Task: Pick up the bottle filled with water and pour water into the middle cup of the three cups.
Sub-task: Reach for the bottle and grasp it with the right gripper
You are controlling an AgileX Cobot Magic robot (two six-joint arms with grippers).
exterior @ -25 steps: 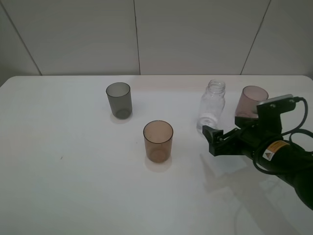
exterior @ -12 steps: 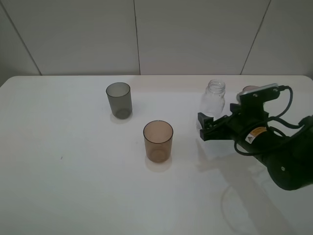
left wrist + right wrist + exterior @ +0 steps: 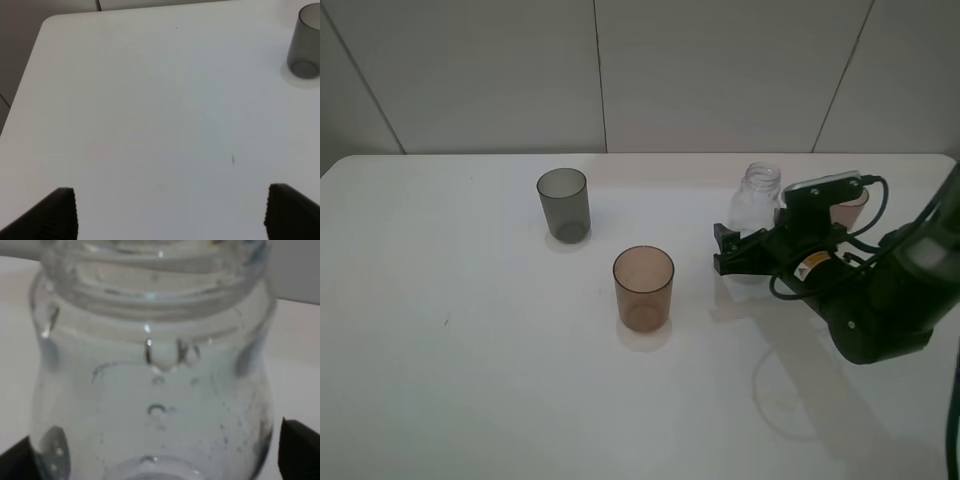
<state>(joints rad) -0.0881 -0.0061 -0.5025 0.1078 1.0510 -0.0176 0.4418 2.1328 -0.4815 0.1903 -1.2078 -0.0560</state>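
The clear uncapped bottle (image 3: pixel 758 194) stands at the right of the table and holds water; it fills the right wrist view (image 3: pixel 155 370). My right gripper (image 3: pixel 728 250) is open, its fingers (image 3: pixel 300 440) on either side of the bottle's lower body; I cannot tell whether they touch it. The amber-brown middle cup (image 3: pixel 643 288) stands upright left of the gripper. The dark-grey cup (image 3: pixel 563 204) stands farther back left and shows in the left wrist view (image 3: pixel 305 45). The mauve-pink cup (image 3: pixel 852 200) is mostly hidden behind the right arm. My left gripper (image 3: pixel 167 212) is open and empty over bare table.
The white table (image 3: pixel 470 350) runs to a white panelled wall at the back. The right arm's black body and cables (image 3: pixel 870 300) lie over the table's right side. The table's left corner (image 3: pixel 47 22) shows in the left wrist view.
My right gripper has moved left and towards the back, from in front of the bottle to around its lower body. The arm now covers most of the mauve-pink cup. The cups and bottle have not moved.
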